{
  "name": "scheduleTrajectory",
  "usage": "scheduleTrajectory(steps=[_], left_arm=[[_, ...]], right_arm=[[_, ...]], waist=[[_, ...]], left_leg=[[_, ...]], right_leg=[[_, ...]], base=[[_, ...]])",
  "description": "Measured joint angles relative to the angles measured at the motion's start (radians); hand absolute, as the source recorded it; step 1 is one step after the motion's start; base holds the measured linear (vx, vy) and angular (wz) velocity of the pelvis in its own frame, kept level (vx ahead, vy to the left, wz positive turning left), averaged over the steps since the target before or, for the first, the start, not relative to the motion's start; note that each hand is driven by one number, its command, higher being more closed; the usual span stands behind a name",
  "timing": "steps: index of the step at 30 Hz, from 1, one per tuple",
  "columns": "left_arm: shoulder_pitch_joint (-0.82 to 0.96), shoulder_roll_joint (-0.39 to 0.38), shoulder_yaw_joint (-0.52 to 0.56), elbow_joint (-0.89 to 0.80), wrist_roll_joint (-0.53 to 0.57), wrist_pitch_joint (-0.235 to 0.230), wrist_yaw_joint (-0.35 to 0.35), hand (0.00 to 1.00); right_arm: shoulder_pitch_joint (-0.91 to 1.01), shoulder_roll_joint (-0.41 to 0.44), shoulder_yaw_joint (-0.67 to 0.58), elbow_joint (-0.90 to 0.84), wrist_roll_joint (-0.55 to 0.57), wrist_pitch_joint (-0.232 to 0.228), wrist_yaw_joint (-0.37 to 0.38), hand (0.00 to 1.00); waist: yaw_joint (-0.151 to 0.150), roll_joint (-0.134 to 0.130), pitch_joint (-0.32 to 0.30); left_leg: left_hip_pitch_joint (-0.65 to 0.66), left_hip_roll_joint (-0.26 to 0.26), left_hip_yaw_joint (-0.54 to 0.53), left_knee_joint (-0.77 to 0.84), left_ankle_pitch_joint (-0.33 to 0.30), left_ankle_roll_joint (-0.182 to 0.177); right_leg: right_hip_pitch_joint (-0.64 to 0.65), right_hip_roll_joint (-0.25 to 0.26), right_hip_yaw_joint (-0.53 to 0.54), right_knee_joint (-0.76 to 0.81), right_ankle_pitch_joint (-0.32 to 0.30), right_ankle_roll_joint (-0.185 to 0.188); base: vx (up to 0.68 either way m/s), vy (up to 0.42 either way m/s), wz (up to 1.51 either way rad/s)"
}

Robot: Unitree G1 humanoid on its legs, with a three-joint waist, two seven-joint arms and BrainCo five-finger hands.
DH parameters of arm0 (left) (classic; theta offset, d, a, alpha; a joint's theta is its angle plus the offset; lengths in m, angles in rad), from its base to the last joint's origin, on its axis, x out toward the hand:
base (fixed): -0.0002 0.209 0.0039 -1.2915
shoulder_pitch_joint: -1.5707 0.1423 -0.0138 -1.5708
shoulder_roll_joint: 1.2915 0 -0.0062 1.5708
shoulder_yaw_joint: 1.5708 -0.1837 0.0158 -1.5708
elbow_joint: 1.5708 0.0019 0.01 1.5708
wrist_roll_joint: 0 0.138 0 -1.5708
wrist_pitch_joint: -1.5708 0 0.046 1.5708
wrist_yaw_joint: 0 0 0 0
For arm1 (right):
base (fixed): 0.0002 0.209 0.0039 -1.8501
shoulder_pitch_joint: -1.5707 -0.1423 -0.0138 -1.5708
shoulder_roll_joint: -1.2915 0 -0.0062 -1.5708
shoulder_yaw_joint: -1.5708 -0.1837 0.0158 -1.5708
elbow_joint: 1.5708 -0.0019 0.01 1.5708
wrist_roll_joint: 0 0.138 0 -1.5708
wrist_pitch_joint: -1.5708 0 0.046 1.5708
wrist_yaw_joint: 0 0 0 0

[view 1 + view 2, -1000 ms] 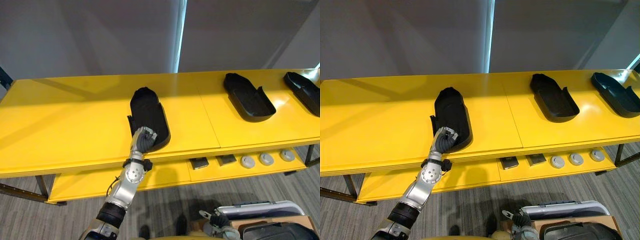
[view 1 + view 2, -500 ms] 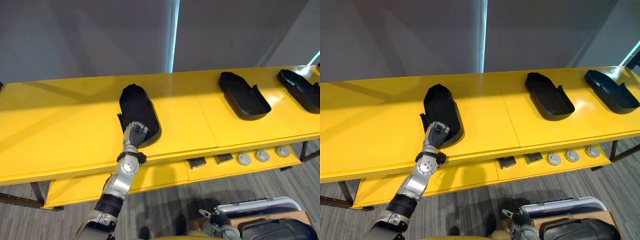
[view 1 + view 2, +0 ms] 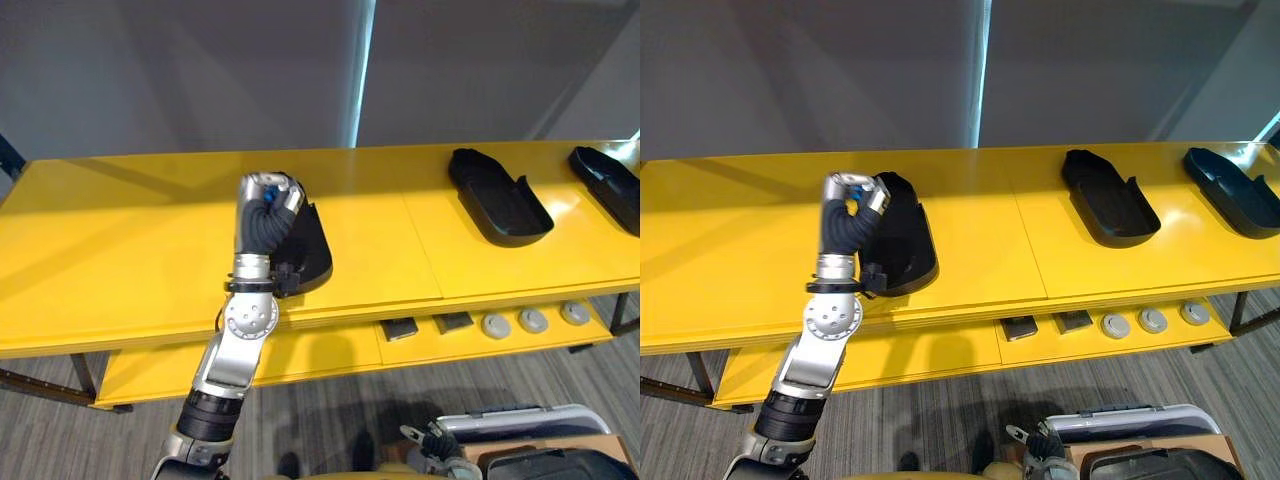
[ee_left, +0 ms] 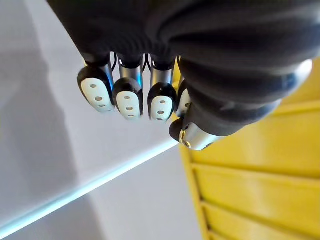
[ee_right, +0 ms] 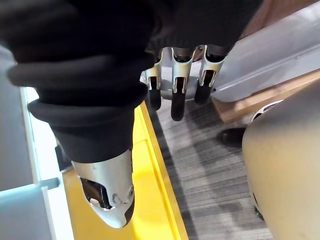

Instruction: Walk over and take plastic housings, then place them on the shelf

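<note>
Three black plastic housings lie on the top of the long yellow shelf [image 3: 120, 230]. The nearest housing [image 3: 310, 245] rests close to the front edge, partly hidden behind my left hand [image 3: 264, 208]. That hand is raised above the housing's near end, forearm upright, fingers [image 4: 129, 97] curled and holding nothing. A second housing [image 3: 498, 197] lies further right and a third housing [image 3: 606, 180] sits at the far right end. My right hand [image 5: 175, 85] hangs low beside the shelf with relaxed, straight fingers, nothing in it.
The lower yellow shelf level [image 3: 330, 355] carries two small dark blocks [image 3: 400, 327] and three grey round discs [image 3: 533, 320]. A clear bin [image 3: 510, 415] and a cardboard box [image 3: 590, 445] stand on the grey carpet at the lower right. A grey wall runs behind the shelf.
My left hand has come off the nearest housing's near end and risen above it, forearm now upright. The housing stays on the shelf. The camera has shifted a little.
</note>
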Motion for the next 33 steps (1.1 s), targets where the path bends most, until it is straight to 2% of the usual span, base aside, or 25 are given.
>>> scheduleTrajectory(steps=[4, 6, 7, 10, 11, 14, 19, 20, 26, 27, 30, 33], left_arm=[[0.125, -0.004, 0.192, -0.092, -0.002, -0.017, 0.042, 1.0], [0.228, -0.028, 0.337, -0.101, -0.027, -0.018, 0.077, 1.0], [0.257, -0.036, 0.372, -0.101, -0.044, -0.018, 0.085, 1.0], [0.369, -0.074, 0.471, -0.097, -0.105, -0.018, 0.105, 1.0], [0.414, -0.094, 0.502, -0.092, -0.136, -0.016, 0.107, 1.0], [0.494, -0.127, 0.508, -0.02, -0.187, -0.015, 0.1, 1.0], [0.57, -0.174, 0.504, 0.239, -0.228, 0.028, 0.03, 1.0], [0.568, -0.177, 0.498, 0.349, -0.246, 0.035, 0.011, 1.0], [0.56, -0.179, 0.48, 0.724, -0.269, 0.07, -0.043, 1.0], [0.547, -0.18, 0.458, 0.832, -0.278, 0.078, -0.056, 1.0], [0.536, -0.184, 0.425, 0.957, -0.294, 0.085, -0.078, 1.0], [0.529, -0.184, 0.406, 1.008, -0.296, 0.085, -0.095, 1.0]], right_arm=[[-0.002, -0.01, 0.0, 0.021, 0.0, -0.004, 0.001, 0.0], [0.005, -0.018, -0.002, 0.031, 0.0, -0.003, 0.001, 0.0], [0.009, -0.017, -0.004, 0.031, 0.0, -0.004, 0.001, 0.0], [0.013, -0.015, -0.005, 0.028, 0.0, -0.003, 0.001, 0.0], [0.022, -0.013, -0.005, 0.016, 0.0, -0.003, 0.001, 0.0], [0.049, -0.01, -0.002, -0.03, -0.001, 0.003, 0.0, 0.0], [0.048, -0.005, 0.032, -0.104, -0.002, 0.017, 0.001, 0.0], [0.047, -0.002, 0.042, -0.126, -0.001, 0.024, 0.002, 0.0], [0.048, 0.016, 0.041, -0.14, -0.001, 0.034, 0.001, 0.0], [0.048, 0.016, 0.039, -0.14, -0.001, 0.034, 0.0, 0.0], [0.05, 0.028, 0.026, -0.137, -0.001, 0.035, -0.001, 0.0], [0.049, 0.03, 0.012, -0.126, -0.001, 0.034, -0.002, 0.0]], waist=[[0.012, 0.002, 0.0], [0.041, 0.002, 0.0], [0.055, 0.002, 0.0], [0.065, 0.001, -0.001], [0.077, 0.0, -0.002], [0.111, -0.002, -0.006], [0.109, -0.005, -0.034], [0.109, -0.005, -0.035], [0.108, 0.0, -0.06], [0.108, 0.001, -0.06], [0.106, 0.002, -0.06], [0.106, 0.007, -0.063]], left_leg=[[0.003, 0.001, -0.036, 0.008, 0.0, 0.0], [0.003, 0.004, -0.05, 0.004, -0.001, -0.001], [0.003, 0.005, -0.052, 0.001, -0.001, -0.001], [0.002, 0.005, -0.062, -0.005, -0.004, -0.002], [0.002, 0.006, -0.062, -0.004, -0.007, -0.002], [0.002, 0.005, -0.054, 0.004, -0.012, 0.005], [-0.003, 0.006, -0.021, 0.038, -0.031, 0.029], [-0.001, 0.008, -0.006, 0.051, -0.037, 0.024], [0.0, 0.005, 0.024, 0.056, -0.045, 0.023], [0.0, 0.002, 0.031, 0.054, -0.047, 0.02], [0.007, 0.001, 0.043, 0.045, -0.045, 0.018], [0.018, 0.001, 0.047, 0.026, -0.039, 0.009]], right_leg=[[0.018, 0.0, -0.031, 0.009, -0.014, -0.004], [0.016, 0.0, -0.044, 0.032, -0.032, -0.005], [0.016, 0.001, -0.047, 0.033, -0.033, -0.005], [0.018, -0.001, -0.062, 0.035, -0.035, -0.006], [0.018, -0.002, -0.064, 0.037, -0.036, -0.006], [0.026, -0.006, -0.075, 0.038, -0.038, -0.004], [0.036, -0.016, -0.09, 0.045, -0.046, 0.003], [0.047, -0.019, -0.094, 0.045, -0.048, 0.005], [0.051, -0.03, -0.094, 0.045, -0.052, 0.012], [0.051, -0.035, -0.094, 0.045, -0.052, 0.013], [0.051, -0.037, -0.087, 0.044, -0.053, 0.017], [0.051, -0.036, -0.081, 0.042, -0.054, 0.019]], base=[[-0.02, -0.013, 0.27], [-0.04, -0.018, 0.2], [-0.03, -0.01, 0.12], [-0.01, -0.001, 0.15], [0.0, 0.01, 0.05], [0.0, 0.014, 0.08], [0.0, 0.01, 0.02], [0.02, 0.034, 0.09], [0.01, 0.027, 0.01], [0.01, 0.038, 0.01], [0.02, 0.048, -0.06], [0.03, 0.013, -0.07]])
